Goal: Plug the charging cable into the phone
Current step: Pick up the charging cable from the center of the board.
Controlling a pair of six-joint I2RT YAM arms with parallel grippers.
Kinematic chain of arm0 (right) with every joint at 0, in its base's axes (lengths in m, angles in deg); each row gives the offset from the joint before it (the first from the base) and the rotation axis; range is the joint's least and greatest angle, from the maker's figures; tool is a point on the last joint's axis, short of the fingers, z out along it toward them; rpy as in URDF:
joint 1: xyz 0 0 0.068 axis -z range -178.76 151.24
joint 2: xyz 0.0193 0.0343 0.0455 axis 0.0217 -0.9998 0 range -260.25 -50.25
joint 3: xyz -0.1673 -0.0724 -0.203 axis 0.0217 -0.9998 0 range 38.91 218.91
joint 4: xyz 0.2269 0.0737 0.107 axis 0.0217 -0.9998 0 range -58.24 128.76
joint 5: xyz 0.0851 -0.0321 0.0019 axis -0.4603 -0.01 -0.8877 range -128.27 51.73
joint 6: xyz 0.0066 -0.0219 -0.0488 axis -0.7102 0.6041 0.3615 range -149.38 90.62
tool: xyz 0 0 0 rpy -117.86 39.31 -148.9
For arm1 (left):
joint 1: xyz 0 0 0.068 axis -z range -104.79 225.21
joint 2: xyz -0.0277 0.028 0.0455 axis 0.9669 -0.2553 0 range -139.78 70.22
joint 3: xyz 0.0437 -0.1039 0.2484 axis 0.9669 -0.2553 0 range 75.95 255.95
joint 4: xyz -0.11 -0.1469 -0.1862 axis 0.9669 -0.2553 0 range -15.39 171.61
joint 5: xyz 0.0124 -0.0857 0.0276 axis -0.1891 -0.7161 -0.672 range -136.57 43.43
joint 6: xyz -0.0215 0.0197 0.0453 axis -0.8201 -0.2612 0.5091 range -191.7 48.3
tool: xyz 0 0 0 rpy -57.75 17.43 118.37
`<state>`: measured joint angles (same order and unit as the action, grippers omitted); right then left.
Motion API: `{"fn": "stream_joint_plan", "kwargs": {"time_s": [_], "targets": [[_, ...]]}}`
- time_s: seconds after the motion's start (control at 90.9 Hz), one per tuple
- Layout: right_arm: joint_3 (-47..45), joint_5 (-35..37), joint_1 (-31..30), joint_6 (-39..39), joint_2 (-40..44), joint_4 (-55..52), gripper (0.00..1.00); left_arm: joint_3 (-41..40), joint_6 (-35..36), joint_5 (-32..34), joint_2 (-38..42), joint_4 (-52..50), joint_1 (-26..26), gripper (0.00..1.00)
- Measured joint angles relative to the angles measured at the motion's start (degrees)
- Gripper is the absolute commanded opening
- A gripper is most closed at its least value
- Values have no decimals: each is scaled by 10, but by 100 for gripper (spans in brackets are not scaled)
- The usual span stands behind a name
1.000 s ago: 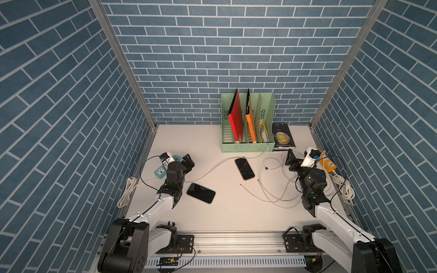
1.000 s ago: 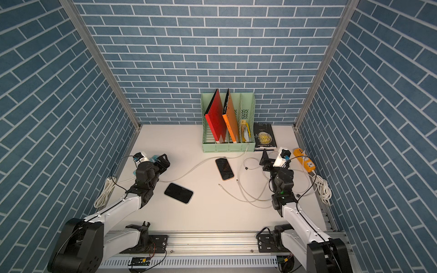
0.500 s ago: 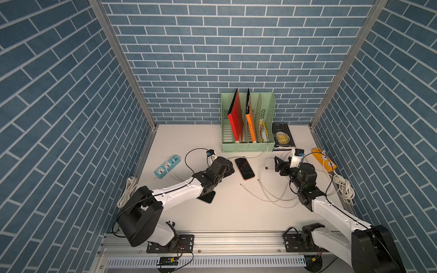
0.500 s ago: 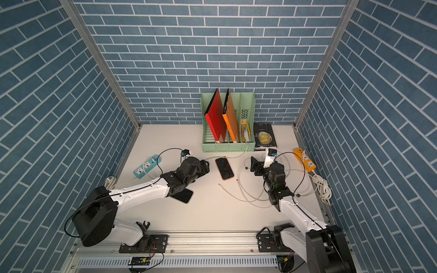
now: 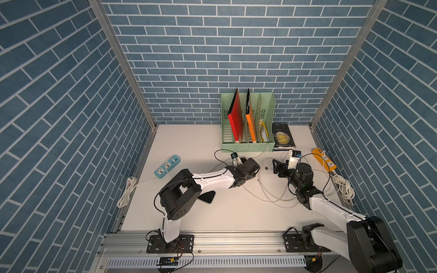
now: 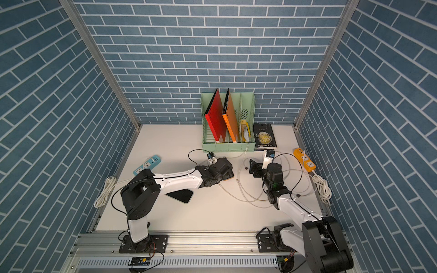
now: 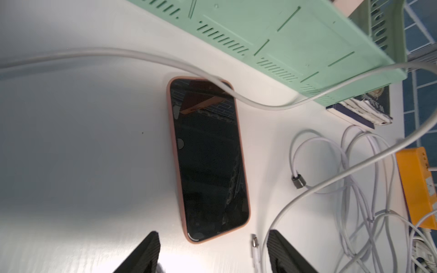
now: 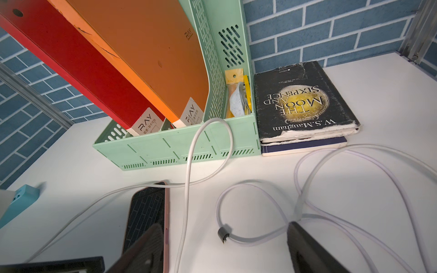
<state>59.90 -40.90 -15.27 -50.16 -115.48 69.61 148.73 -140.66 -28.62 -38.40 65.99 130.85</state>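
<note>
Left claw [image 7: 212, 254]: jaws wide and empty, hanging low over the tabletop [image 7: 82, 153]. Straight ahead of my fingers [image 7: 142, 255] lies the phone [image 7: 208, 160], flat and screen up, its near end in line with the gap. I read that as moving in to pick up the cable's plug beside it. The plug [image 7: 254, 242] lies loose just beside that same end, close to one finger and not in the port, and its cable [image 7: 257, 258] runs back out of view. Right claw [image 8: 224, 250]: also wide and empty, low over slack white loops, with the phone off by one finger. I'd say it's placed to take the cable. Further out, a thicker cord [image 7: 274, 108] drapes across the phone's far end, just in front of the rack [image 7: 283, 35].
</note>
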Motion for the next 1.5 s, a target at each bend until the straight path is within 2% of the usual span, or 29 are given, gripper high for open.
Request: {"fn": "stream_joint_plan", "kwargs": {"time_s": [0.187,0.385,0.44,0.473,0.66,0.847,1.045,1.188,1.496], "targets": [[0,0,0,0,-2,0,84,23,-44,10,-19,-63,17,73],[0,0,-2,0,0,0,83,17,-83,13,-44,-86,32,69],[0,0,-3,0,1,0,83,16,-94,13,-50,-90,32,58],[-1,0,-3,0,2,0,82,19,-98,14,-55,-94,32,55],[-1,0,-5,0,6,0,79,83,-101,29,-101,-122,33,55],[-2,0,-5,0,15,0,79,89,-101,37,-105,-137,36,55],[-2,0,-5,0,24,0,79,89,-101,46,-105,-164,42,49],[-5,0,-5,0,28,0,78,88,-101,52,-105,-188,49,38],[-9,4,-5,0,34,0,78,97,-90,52,-111,-210,55,36]]}}
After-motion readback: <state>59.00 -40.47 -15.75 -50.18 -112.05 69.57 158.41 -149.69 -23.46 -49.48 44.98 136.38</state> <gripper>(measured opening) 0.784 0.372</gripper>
